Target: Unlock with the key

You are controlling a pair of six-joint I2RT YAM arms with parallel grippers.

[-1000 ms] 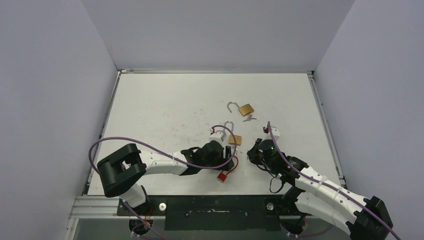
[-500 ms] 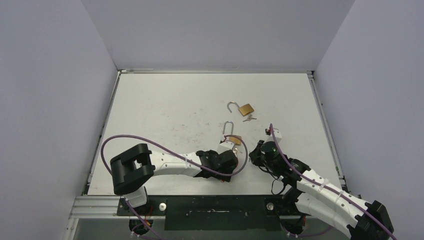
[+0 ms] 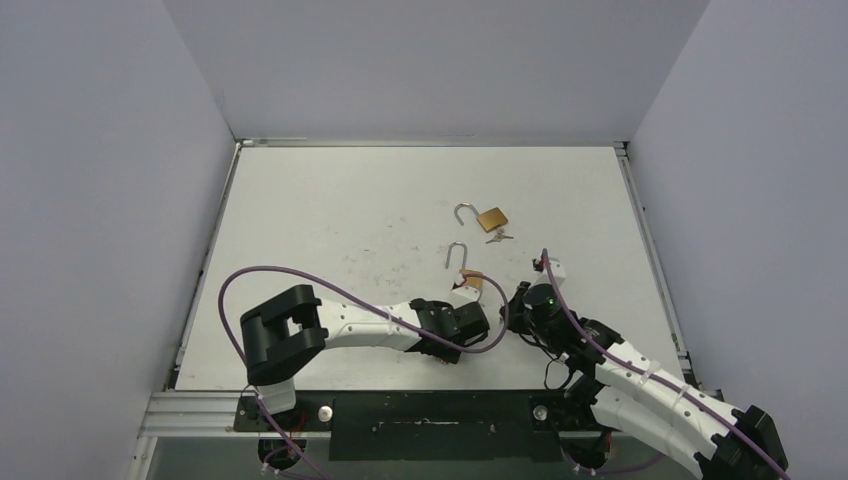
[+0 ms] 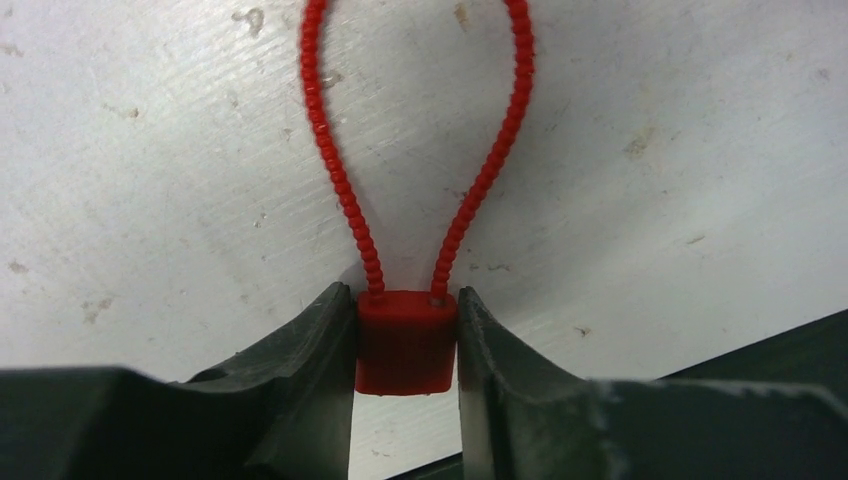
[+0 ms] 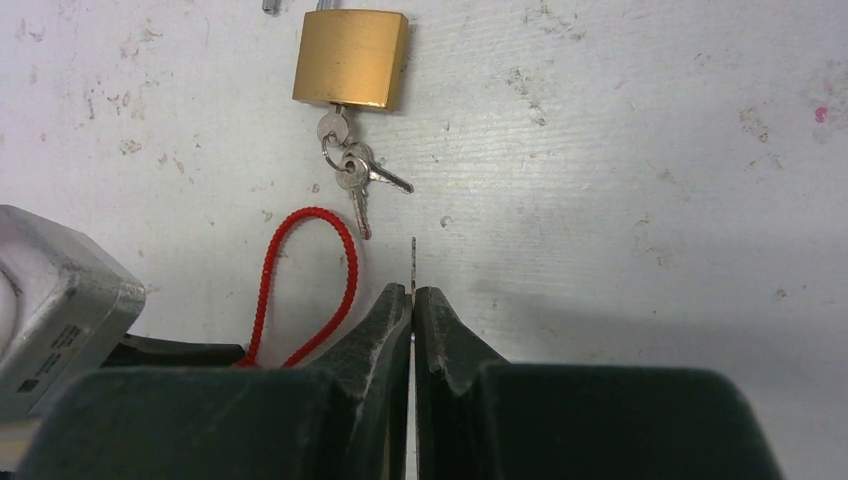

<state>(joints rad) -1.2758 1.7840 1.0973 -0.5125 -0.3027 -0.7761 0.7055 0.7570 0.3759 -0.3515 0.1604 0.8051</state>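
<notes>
**A:** What has just changed?

**B:** The left hand point(image 4: 405, 300) has slid toward the near edge of the surface point(image 3: 300, 200) and narrowed. A second ago it stood wide. Now its fingers point(image 4: 325, 330) press both sides of the red tag point(image 4: 405, 345), and the tag's beaded loop point(image 4: 320, 130) lies flat ahead.

**A:** And the right hand?

**B:** The right hand point(image 5: 413, 300) stays clenched, tips together. A hair-thin sliver shows above them, and I cannot tell what it is.

**A:** Where is the key?

**B:** The keys point(image 5: 352, 170) hang from the base of the brass padlock point(image 5: 350, 58), just ahead of the right hand and untouched. From above, the padlock's shackle looks swung open.

**A:** What does that mean for the task?

**B:** The new grip is on the tag, not the key. I cannot see the loop joining the keys, so I doubt it helps with the lock.
</notes>
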